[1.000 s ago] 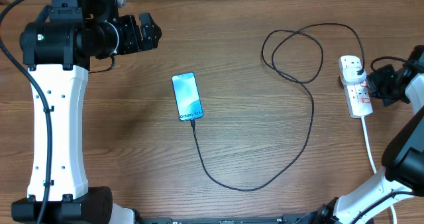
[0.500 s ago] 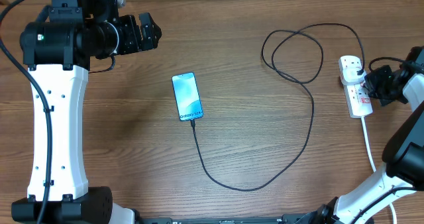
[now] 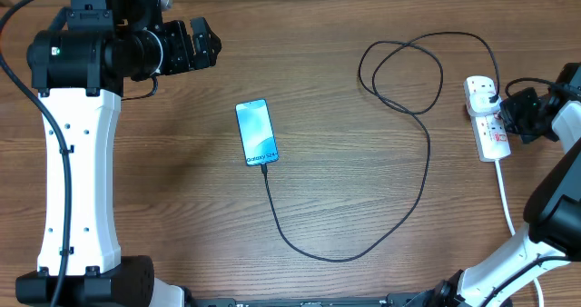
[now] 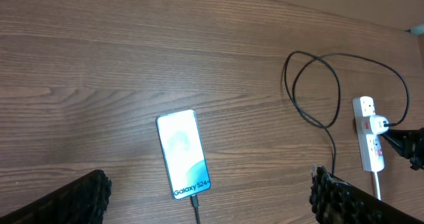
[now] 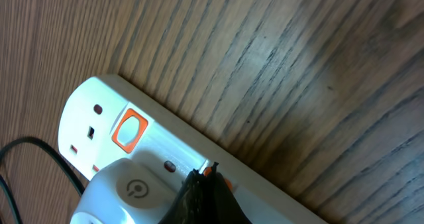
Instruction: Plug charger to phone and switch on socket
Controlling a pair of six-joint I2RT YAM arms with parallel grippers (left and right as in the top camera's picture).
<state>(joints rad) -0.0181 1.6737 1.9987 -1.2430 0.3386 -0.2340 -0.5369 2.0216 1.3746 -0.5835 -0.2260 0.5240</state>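
Observation:
The phone [image 3: 257, 132] lies in the middle of the wooden table, its screen lit blue; it also shows in the left wrist view [image 4: 183, 153]. The black charger cable [image 3: 422, 175] runs from the phone's near end in a loop to a plug [image 3: 491, 95] in the white power strip [image 3: 490, 125] at the right edge. My right gripper [image 3: 505, 113] is shut, its tips pressing on an orange-red switch [image 5: 212, 171] of the strip [image 5: 99, 118]. My left gripper [image 4: 205, 197] is open and empty, high over the table's far left.
The strip's white cord [image 3: 507, 203] runs toward the near edge at the right. A white plug body [image 5: 126, 191] sits beside the pressed switch. Bare wood surrounds the phone.
My right gripper has stayed at the power strip. The left arm, phone and cable have not moved.

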